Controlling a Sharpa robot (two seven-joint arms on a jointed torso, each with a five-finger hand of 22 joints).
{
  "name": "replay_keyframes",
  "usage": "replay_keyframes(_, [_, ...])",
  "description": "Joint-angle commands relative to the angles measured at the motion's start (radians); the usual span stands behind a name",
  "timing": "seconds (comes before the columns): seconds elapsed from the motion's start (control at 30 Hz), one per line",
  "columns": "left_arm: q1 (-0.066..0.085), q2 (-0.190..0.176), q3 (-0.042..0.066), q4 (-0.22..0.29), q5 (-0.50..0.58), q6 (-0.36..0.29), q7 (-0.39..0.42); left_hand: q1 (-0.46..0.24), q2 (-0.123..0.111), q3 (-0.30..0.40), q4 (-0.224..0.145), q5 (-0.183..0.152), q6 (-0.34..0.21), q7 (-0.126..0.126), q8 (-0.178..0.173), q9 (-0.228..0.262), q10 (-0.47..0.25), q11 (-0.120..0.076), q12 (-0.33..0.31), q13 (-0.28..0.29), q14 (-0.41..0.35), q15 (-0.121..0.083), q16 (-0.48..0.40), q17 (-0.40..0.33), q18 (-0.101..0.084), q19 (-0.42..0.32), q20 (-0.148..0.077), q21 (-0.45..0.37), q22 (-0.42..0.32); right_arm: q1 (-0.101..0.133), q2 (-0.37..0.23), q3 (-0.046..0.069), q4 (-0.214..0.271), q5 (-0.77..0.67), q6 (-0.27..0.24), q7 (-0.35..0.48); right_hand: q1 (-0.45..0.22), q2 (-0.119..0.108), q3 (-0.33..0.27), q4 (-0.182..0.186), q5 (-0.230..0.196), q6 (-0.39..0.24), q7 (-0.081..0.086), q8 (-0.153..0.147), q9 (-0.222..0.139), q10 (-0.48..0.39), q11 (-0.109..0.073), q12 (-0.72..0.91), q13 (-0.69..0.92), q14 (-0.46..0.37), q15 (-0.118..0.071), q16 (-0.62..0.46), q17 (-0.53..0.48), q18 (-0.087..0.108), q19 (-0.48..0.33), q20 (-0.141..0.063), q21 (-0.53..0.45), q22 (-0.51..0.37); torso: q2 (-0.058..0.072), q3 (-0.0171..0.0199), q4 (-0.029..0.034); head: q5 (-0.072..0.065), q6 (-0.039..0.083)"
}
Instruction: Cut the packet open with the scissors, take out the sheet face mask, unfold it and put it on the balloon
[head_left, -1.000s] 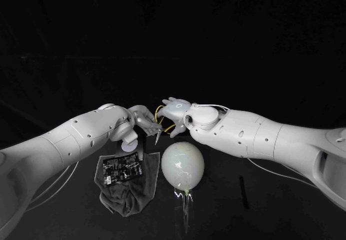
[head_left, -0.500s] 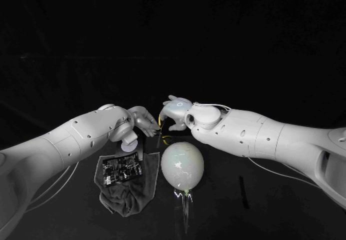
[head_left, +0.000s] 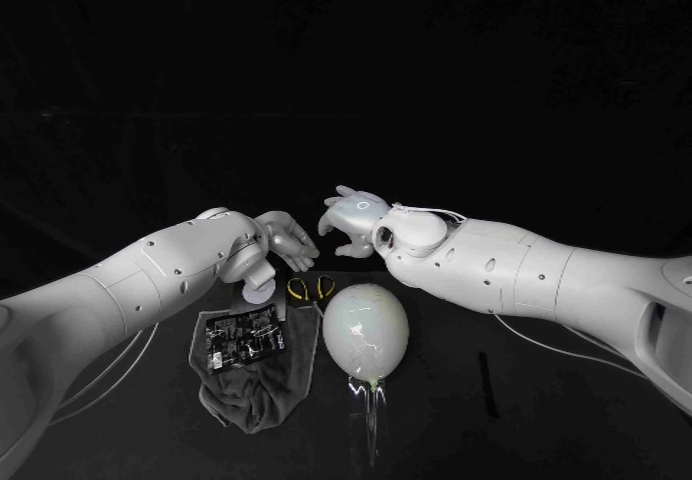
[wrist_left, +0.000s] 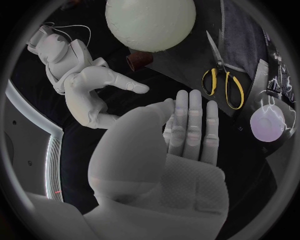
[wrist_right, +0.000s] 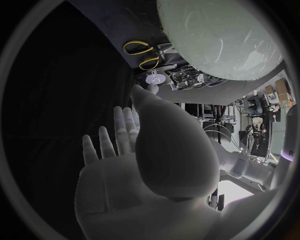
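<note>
The yellow-handled scissors (head_left: 310, 288) lie flat on the table between the grey cloth (head_left: 267, 385) and the pale balloon (head_left: 365, 330), blades shut (wrist_left: 222, 82) (wrist_right: 142, 54). On the cloth lies the black packet (head_left: 242, 335) (wrist_right: 187, 77). My left hand (head_left: 289, 242) hovers just behind the scissors, fingers straight and apart, holding nothing (wrist_left: 187, 127). Close beside it, my right hand (head_left: 351, 212) hangs a little higher, fingers spread and empty (wrist_right: 134, 145) (wrist_left: 94, 90). The balloon (wrist_left: 150, 20) (wrist_right: 219, 35) lies in front of both hands.
A small pale round disc (head_left: 258, 293) (wrist_left: 269, 125) sits at the cloth's far corner, left of the scissors. A short brown cylinder (wrist_left: 139, 61) stands by the balloon. A thin dark strip (head_left: 488, 385) lies on the table to the balloon's right.
The scissors, held up between both hands a second ago, now lie on the table beside the balloon. Both hands have let go; the right hand has risen slightly.
</note>
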Motion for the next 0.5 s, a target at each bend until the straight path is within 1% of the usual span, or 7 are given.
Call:
replay_keyframes(0.03, [0.002,0.000,0.001,0.004,0.013,-0.013,0.005,-0.002,0.002,0.007,-0.005,0.002,0.009,0.000,0.004,0.014,-0.001,-0.004,0.001,0.001,-0.003,0.001,-0.003,0.001,0.006,-0.007,0.001,0.006,0.002,0.001,-0.005,0.000,0.002,0.011,-0.022,0.009,-0.001,0.010,0.011,-0.002,-0.004,0.004,0.006,-0.006,-0.002,0.009,0.001,-0.007,0.000,0.006,-0.004,0.003,0.002,-0.008,0.007,0.000,0.005,0.001,0.000,-0.0006,0.0001,-0.001,0.000])
replay_keyframes(0.33, [0.002,-0.007,0.001,0.003,0.011,-0.019,0.001,-0.005,0.001,0.010,-0.009,0.002,0.009,-0.001,0.004,0.016,-0.001,-0.004,0.001,0.002,-0.003,0.001,-0.003,0.003,0.006,-0.008,0.001,0.009,0.003,0.001,-0.021,0.000,0.005,0.021,-0.022,0.008,-0.005,0.010,0.025,-0.014,-0.004,0.011,0.013,-0.007,-0.008,0.017,0.009,-0.008,0.000,0.020,-0.002,0.004,0.004,-0.007,0.016,0.000,0.008,0.006,0.000,-0.0004,-0.0005,0.000,-0.003])
replay_keyframes(0.5, [0.002,-0.014,0.001,0.007,0.010,-0.024,0.002,-0.006,0.001,0.011,-0.009,0.002,0.008,-0.001,0.004,0.017,-0.002,-0.004,0.001,0.002,-0.003,0.001,-0.004,0.003,0.006,-0.009,0.001,0.010,0.004,0.001,-0.030,0.000,0.011,0.025,-0.025,0.007,-0.007,0.010,0.031,-0.018,-0.004,0.013,0.016,-0.007,-0.010,0.020,0.011,-0.008,0.000,0.027,-0.001,0.005,0.005,-0.007,0.021,0.000,0.009,0.008,0.000,0.0001,0.0010,0.005,-0.004])
